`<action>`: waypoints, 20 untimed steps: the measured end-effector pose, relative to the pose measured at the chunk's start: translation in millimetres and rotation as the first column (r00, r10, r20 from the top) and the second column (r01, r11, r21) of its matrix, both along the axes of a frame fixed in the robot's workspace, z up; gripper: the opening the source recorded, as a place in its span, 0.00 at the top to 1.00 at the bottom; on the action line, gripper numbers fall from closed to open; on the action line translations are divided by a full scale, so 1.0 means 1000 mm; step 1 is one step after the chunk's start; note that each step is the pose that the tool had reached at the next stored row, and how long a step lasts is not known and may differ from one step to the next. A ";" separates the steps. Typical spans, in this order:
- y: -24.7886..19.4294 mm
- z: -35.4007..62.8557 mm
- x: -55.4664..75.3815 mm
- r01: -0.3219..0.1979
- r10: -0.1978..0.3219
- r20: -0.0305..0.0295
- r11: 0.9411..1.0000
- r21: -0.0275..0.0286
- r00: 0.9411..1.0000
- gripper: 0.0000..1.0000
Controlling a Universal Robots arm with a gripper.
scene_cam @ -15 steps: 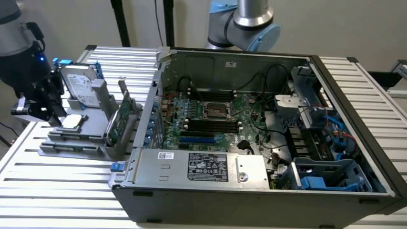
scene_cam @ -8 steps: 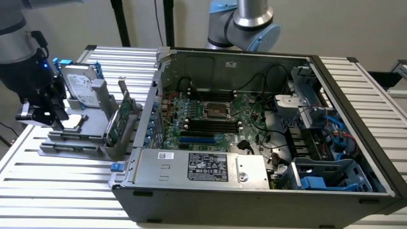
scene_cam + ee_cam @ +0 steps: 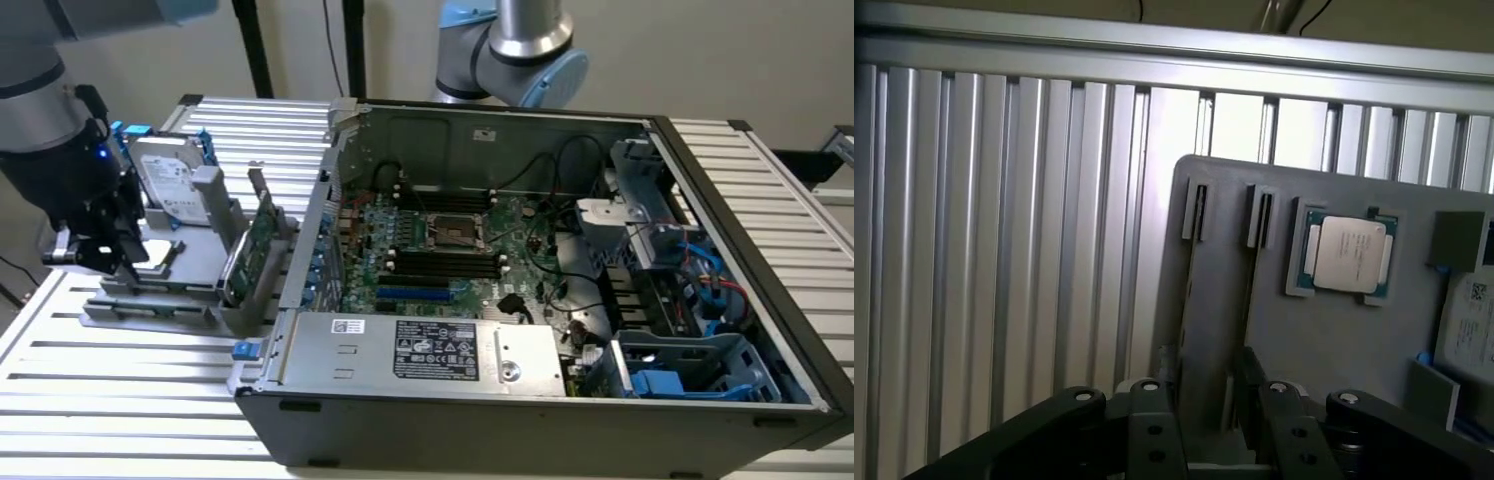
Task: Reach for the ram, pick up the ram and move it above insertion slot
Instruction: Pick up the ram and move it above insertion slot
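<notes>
Jaws apart over grey fixture tray; processor chip on it

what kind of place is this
Probably a robotics lab bench for computer assembly: a robot arm over a slatted aluminium table, an open computer case showing its motherboard, and a grey fixture holding a hard drive.

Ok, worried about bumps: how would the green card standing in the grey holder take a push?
The green card stands on edge, thin and tall, so it would probably tip. As a bare circuit board, it's likely stiff but fragile.
</notes>
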State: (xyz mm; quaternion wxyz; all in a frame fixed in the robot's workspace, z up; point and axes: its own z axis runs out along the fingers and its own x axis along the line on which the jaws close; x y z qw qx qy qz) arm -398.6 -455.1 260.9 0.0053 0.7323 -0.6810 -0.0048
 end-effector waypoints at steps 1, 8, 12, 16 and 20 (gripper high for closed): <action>-0.0004 -0.0018 0.000 0.000 0.000 0.000 1.000 0.000 1.000 0.64; -0.0045 -0.0144 0.001 0.004 -0.004 0.000 1.000 0.001 1.000 0.64; -0.0072 -0.0217 0.002 0.008 -0.008 0.000 1.000 0.001 1.000 0.64; -0.0107 -0.0291 0.003 0.014 -0.014 0.000 1.000 0.001 1.000 0.64; -0.0130 -0.0362 0.004 0.021 -0.021 0.000 1.000 0.002 1.000 0.64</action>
